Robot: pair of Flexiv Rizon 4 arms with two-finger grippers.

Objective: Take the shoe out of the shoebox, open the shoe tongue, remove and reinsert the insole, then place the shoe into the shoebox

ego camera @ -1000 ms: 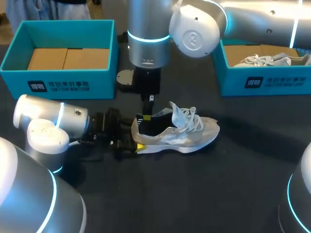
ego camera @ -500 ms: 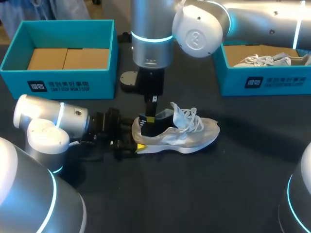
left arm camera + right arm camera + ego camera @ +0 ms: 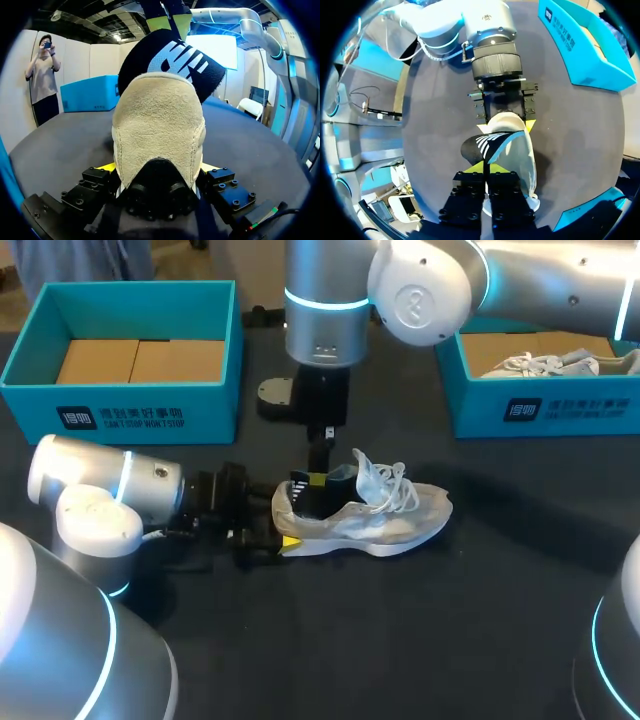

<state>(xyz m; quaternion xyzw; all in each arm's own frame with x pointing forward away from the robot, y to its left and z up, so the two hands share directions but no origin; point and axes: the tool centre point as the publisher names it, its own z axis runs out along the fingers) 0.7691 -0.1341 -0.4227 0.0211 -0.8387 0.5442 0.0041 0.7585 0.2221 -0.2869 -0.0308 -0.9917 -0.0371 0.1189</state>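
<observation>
The right gripper (image 3: pixel 486 169), pinched tight on the black insole (image 3: pixel 310 495), has pushed it toward the toe, so it is going into the shoe (image 3: pixel 385 515), which lies on the table (image 3: pixel 400 640) with the left gripper (image 3: pixel 157 170) squeezing its heel.

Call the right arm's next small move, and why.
Probably open and let go of the insole. The right arm's jaws pinch it, its lower part sits in the shoe, and the left arm's jaws clamp the heel from both sides, so the insole should stay in.

Print (image 3: pixel 120 418) on left shoebox (image 3: pixel 215 405), right shoebox (image 3: pixel 600 405)
</observation>
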